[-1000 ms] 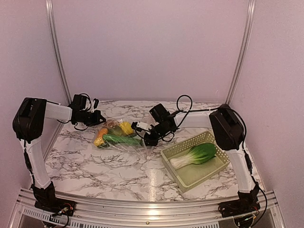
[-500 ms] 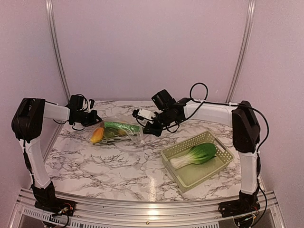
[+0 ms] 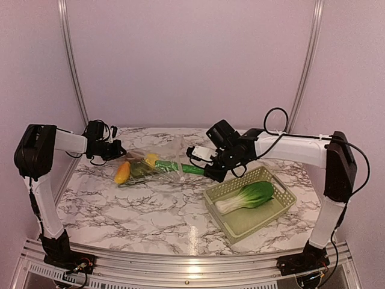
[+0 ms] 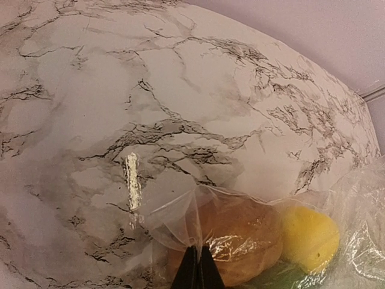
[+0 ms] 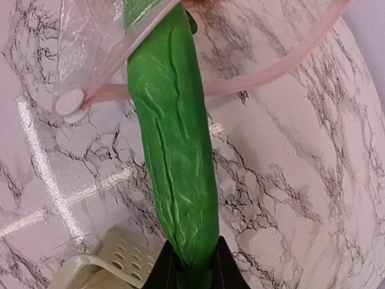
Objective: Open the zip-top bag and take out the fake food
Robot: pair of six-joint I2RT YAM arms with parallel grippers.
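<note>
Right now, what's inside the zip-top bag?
Through the clear zip-top bag I see an orange-yellow fruit and a yellow lemon. The cucumber is partly out of the mouth, held by the right gripper. Crinkled plastic covers whatever lies between or under them.

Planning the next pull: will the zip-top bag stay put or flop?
Probably floppy: the zip-top bag crinkles and sags around the lemon. Likely light, so it may slide, though the left end effector pinches its corner.

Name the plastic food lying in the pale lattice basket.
The green-white bok choy; the dark green cucumber sticks out of the clear plastic bag, the others inside.
</note>
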